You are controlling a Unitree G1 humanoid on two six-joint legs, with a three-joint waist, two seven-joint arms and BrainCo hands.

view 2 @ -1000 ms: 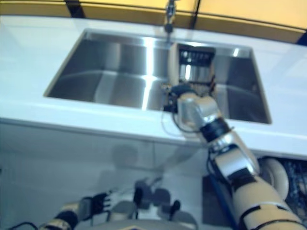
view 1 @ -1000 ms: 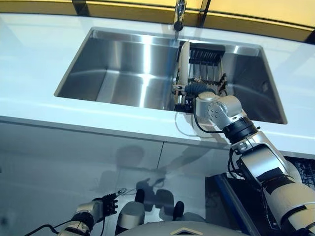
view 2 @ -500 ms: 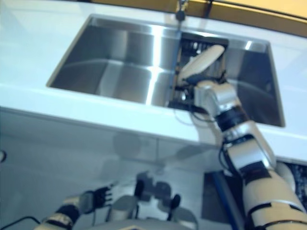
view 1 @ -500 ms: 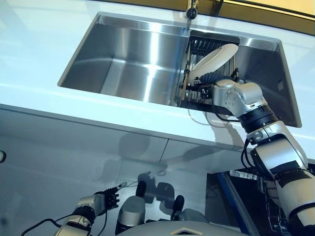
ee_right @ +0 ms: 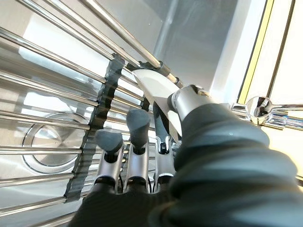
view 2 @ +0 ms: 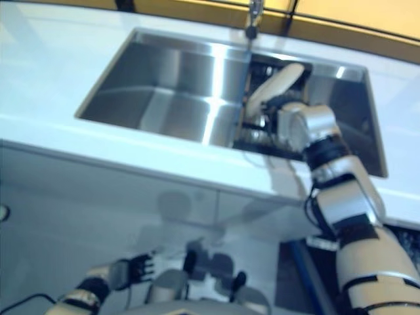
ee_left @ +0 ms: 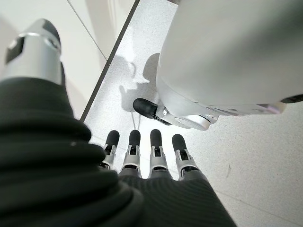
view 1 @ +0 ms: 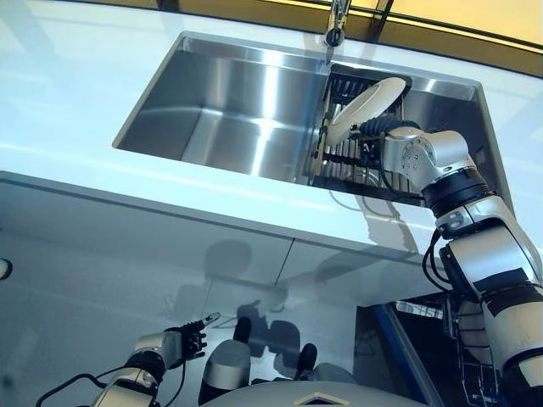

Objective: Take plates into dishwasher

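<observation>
Right robot hand (ee_right: 142, 142) is pinching a white plate (view 1: 365, 108), tilted above the sink (view 1: 221, 102) rack (view 1: 356, 157); left robot hand (ee_left: 142, 156) hangs relaxed, empty.

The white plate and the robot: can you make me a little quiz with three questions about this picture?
1. True or false: the white plate lies flat on the counter.
2. Which hand holds the plate: A left hand, B right hand?
3. Fill in: the plate is tilted above the dish rack in the ____.

Key: 1 false; 2 B; 3 sink.
</observation>
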